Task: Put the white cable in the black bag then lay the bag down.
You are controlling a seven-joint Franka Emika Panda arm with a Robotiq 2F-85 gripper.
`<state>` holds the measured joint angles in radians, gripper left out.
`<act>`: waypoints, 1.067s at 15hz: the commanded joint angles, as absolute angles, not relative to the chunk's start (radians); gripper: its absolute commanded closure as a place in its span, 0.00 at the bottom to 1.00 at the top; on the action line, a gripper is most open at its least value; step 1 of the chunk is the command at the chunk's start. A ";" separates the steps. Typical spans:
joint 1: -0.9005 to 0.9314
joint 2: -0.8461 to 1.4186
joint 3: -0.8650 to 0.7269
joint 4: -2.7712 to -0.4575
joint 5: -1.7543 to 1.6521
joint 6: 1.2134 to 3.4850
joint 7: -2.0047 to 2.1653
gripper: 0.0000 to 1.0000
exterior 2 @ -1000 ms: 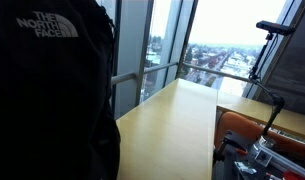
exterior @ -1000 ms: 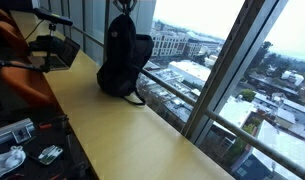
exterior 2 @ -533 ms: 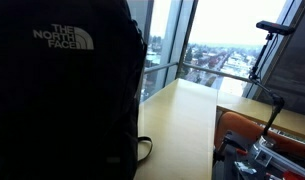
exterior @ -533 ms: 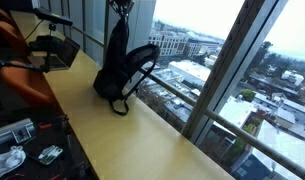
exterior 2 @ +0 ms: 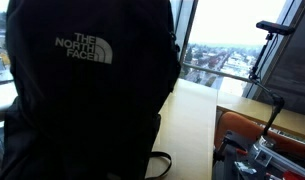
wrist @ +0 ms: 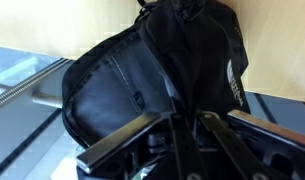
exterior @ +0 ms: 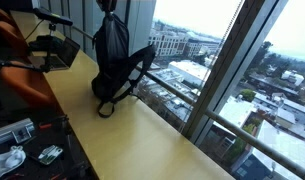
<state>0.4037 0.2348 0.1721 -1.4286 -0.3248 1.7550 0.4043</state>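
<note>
Wrist view is showing the end effector [wrist: 188, 138] pinching a narrow band of fabric at the top of the black bag [wrist: 142, 80], the jaws drawn close on it and the bag's bulk hanging away beneath. In an exterior view the black bag [exterior: 116, 62] is hanging tilted over the desk [exterior: 142, 145], close beside the window rail [exterior: 177, 98]. Whether its lower end is touching the desk cannot be told. The white cable is not showing in any view; it may be lying inside the bag, but that cannot be confirmed.

Risks, as judged:
- The hold is taking only a thin fold of soft cloth, so the weight may be pulling it out of the pinch during the lowering.
- A strap loop [exterior: 106, 106] is trailing at the desk and may be catching under the bag or on the rail.
- Any open mouth, tipped downward, may be letting the cable slide out.
- The bag is leaning toward the glass side and may be rolling that way when released.

Material: soft woven black fabric, slightly glossy, rounded and sagging, with stitched seams, padded straps and a white printed logo [exterior 2: 82, 47]
</note>
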 commanded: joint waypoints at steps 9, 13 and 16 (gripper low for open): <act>0.338 -0.307 0.277 -2.017 -0.319 1.778 0.718 0.98; 0.312 -0.386 0.323 -2.076 -0.307 1.772 0.722 0.98; 0.299 -0.400 0.353 -2.105 -0.305 1.799 0.721 0.98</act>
